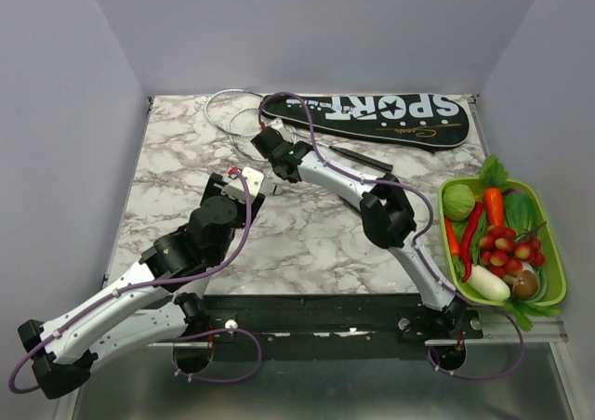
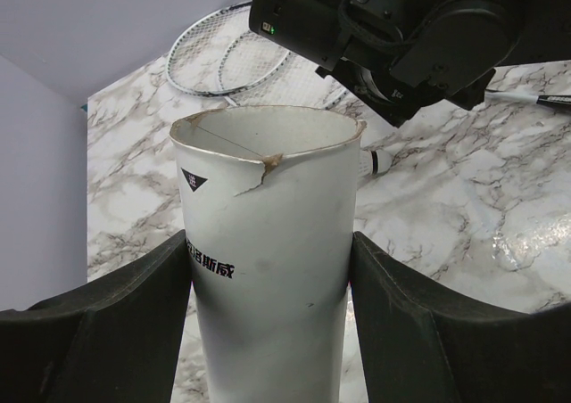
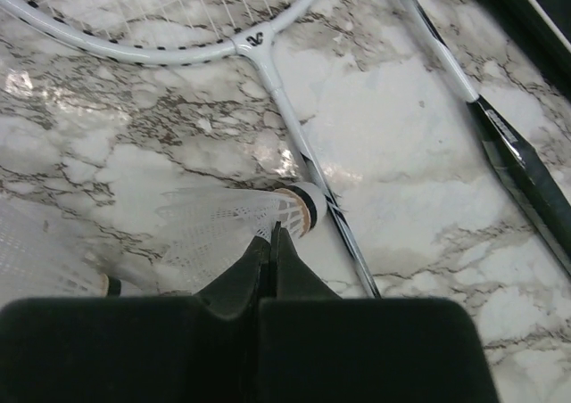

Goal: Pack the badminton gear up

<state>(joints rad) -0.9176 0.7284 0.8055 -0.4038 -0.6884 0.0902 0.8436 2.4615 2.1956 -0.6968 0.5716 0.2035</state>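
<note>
The left gripper [image 2: 269, 242] gripped a white tube [image 2: 268, 171] between its two fingers. The tube stood upright, and its open rim was torn. It was the only tube on the marble table [image 1: 307, 243].

Beyond it, toward the far edge, lay the two rackets [image 3: 259, 46]. Their pale hoops overlapped, and both shafts ran off to the right. Neither gripper touched them.

The right gripper [image 3: 272, 235] hung just right of the hoops, low over the table, with its jaws pressed together. Its tips met the feather skirt of a shuttlecock [image 3: 232, 229] lying on its side. Whether a feather was pinched could not be told. That shuttlecock's cork touched the thin shaft of the nearer racket. The other racket's black stem lay farther right, apart from the gripper. A second shuttlecock [image 3: 45, 260] lay just left of the first, making two in all.

The one black bag [image 1: 372, 115], lettered SPORT, lay flat along the far edge. It sat beyond and to the right of the right gripper, near it but apart.

At the right edge sat one green tray [image 1: 558, 262] of vegetables.
</note>
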